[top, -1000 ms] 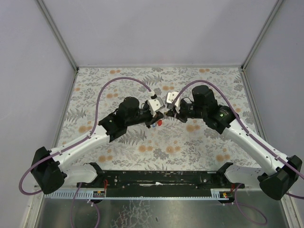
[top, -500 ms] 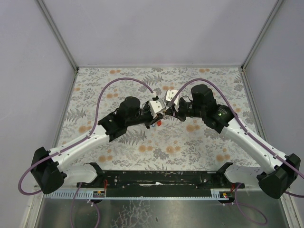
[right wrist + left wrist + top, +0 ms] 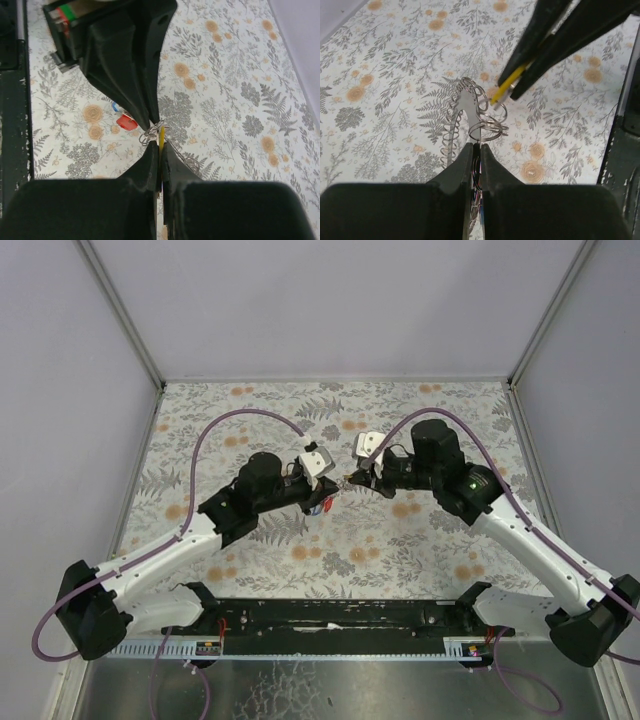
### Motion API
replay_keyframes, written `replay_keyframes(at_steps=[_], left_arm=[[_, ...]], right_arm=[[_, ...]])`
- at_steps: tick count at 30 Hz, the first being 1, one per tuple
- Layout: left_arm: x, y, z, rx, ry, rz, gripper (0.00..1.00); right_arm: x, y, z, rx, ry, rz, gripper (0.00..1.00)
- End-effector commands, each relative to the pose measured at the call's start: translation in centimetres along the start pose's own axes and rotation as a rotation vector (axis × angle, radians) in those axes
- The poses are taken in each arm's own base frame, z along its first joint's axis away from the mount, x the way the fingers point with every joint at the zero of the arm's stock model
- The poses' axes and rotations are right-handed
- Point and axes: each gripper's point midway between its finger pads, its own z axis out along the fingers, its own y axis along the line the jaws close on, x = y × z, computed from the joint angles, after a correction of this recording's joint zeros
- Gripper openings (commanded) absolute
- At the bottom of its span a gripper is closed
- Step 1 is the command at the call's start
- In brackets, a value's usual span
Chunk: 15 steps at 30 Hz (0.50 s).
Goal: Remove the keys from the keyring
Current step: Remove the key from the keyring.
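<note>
The left arm (image 3: 190, 535) reaches in from 7 o'clock and the right arm (image 3: 530, 540) from 5 o'clock. They cross a floral-print worktop (image 3: 420, 550) and meet near its middle, tips almost touching. The left gripper (image 3: 328, 496) is clenched on the keyring (image 3: 459, 112). It is a grey ring with a coiled edge, seen edge-on, with thin wire loops bunched at the fingertips. Just under that gripper, toward 7 o'clock, a red key (image 3: 126, 122) and a blue key (image 3: 115, 106) sit side by side. I cannot tell whether they hang or lie on the print. Beyond the ring, at 1 o'clock, the right gripper (image 3: 350, 481) is pinched tight on a yellow key (image 3: 505, 90), whose tip is at the wire loops.
</note>
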Motion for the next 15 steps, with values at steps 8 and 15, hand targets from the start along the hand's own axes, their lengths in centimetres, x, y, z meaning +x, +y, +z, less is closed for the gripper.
replay_keyframes(at_steps=[8, 15], left_arm=[[-4.1, -1.0, -0.2, 0.054, -0.212, -0.096, 0.0], [-4.3, -1.9, -0.3, 0.106, -0.25, -0.12, 0.1]], right_arm=[[-3.6, 1.6, -2.0, -0.075, -0.132, -0.111, 0.0], [-3.3, 1.4, -2.4, -0.049, -0.12, -0.133, 0.0]])
